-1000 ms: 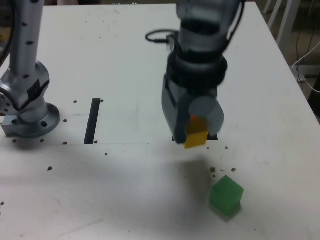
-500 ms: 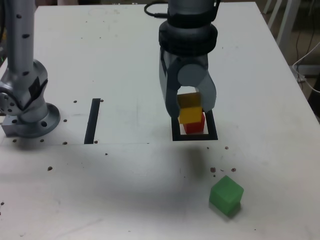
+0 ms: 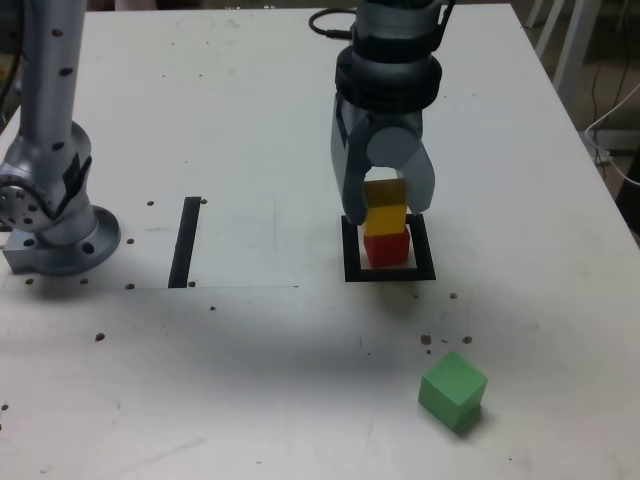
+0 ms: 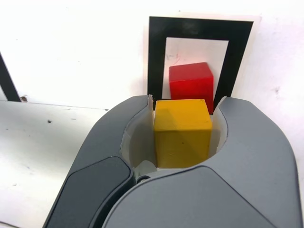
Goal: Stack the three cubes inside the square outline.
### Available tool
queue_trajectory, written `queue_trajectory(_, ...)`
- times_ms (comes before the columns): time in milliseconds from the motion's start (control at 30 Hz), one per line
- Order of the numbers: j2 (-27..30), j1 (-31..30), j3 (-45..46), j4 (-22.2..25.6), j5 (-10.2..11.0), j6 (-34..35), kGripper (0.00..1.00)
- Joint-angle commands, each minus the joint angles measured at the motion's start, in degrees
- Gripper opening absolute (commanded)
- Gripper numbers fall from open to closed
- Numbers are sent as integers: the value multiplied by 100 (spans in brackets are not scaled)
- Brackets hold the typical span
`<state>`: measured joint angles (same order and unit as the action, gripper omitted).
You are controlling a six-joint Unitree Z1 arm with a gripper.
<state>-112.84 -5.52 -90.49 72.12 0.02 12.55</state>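
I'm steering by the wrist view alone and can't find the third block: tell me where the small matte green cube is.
Observer: The small matte green cube sits outside the flat black square tape outline, toward the exterior view's lower right.
Operator: Now give me the line-up of the held yellow block over the red one.
Observer: From the exterior view, the small matte yellow cube appears directly above the small matte red cube; I can't tell whether they touch.
Operator: I only catch a piece of dark tape at my picture's edge. Say what it is.
Observer: Probably the straight black tape strip, which shows whole on the exterior view's left of the outline.
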Motion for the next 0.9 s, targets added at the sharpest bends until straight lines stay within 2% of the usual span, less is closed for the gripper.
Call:
queue_trajectory(0,-68,29,-32,-98,31,-8,44)
queue_trajectory(267,-178,113,-62,-125,153,-7,44)
queue_trajectory(467,-207,140,-142,-143,156,-7,44)
queue_trajectory(700,-223,157,-124,-66,84,-11,55)
queue_trajectory(867,-207,158,-134,57,59,-15,56)
